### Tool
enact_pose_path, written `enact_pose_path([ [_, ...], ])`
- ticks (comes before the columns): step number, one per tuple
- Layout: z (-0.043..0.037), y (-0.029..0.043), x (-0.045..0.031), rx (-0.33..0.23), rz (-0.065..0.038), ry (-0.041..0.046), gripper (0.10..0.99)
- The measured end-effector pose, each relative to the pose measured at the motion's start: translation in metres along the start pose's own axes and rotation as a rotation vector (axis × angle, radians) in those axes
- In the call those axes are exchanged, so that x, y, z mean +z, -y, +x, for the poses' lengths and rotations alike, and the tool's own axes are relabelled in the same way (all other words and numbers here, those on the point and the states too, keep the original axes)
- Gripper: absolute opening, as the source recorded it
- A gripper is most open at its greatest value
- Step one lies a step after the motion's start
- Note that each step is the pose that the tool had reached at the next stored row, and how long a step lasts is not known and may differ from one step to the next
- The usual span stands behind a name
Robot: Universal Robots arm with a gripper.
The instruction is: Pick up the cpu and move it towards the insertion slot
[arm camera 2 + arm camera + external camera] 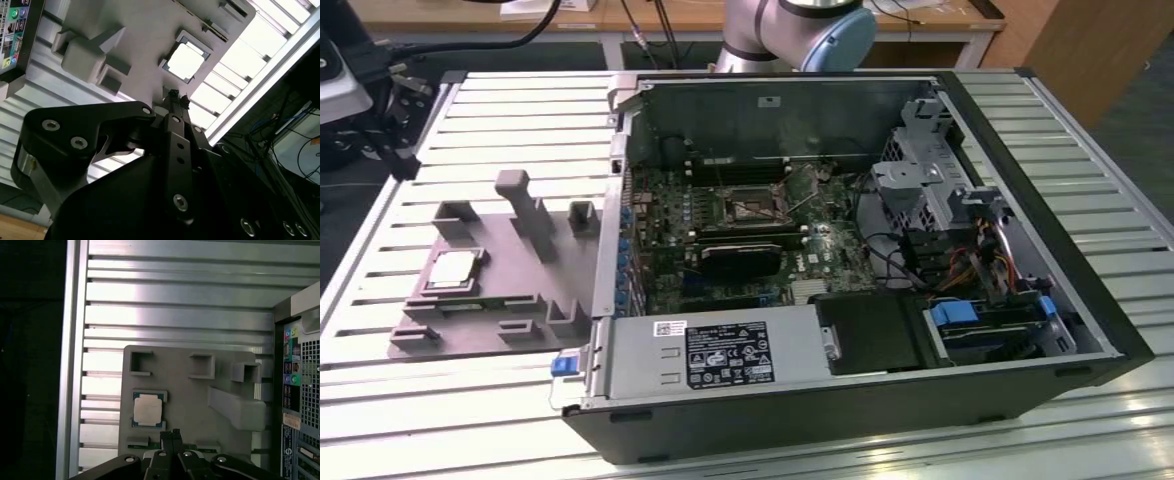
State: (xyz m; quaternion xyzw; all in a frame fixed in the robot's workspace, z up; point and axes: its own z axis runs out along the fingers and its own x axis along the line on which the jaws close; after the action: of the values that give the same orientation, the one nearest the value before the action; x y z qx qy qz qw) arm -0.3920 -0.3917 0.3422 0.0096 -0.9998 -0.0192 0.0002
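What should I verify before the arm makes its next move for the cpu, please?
1. The cpu flat in its tray recess: ok.
2. Top of the cpu free of clutter: ok.
3. The gripper holding the cpu: not ok; it hangs apart from it, empty.
4. Jaws open for a grasp: not ok, shut.
5. The case open over the slot: ok.
6. The slot empty: cannot tell.

cpu (186, 62) lying in grey tray (145, 35) recess, gripper (173, 96) near it, not touching, jaws seemingly closed, slatted metal table (240, 60)
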Motion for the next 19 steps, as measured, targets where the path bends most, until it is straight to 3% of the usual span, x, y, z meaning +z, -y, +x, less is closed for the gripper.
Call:
enact_pose_path([
  [19,0.0076,0.001,0.0313,0.0,0.0,0.003,0.102],
])
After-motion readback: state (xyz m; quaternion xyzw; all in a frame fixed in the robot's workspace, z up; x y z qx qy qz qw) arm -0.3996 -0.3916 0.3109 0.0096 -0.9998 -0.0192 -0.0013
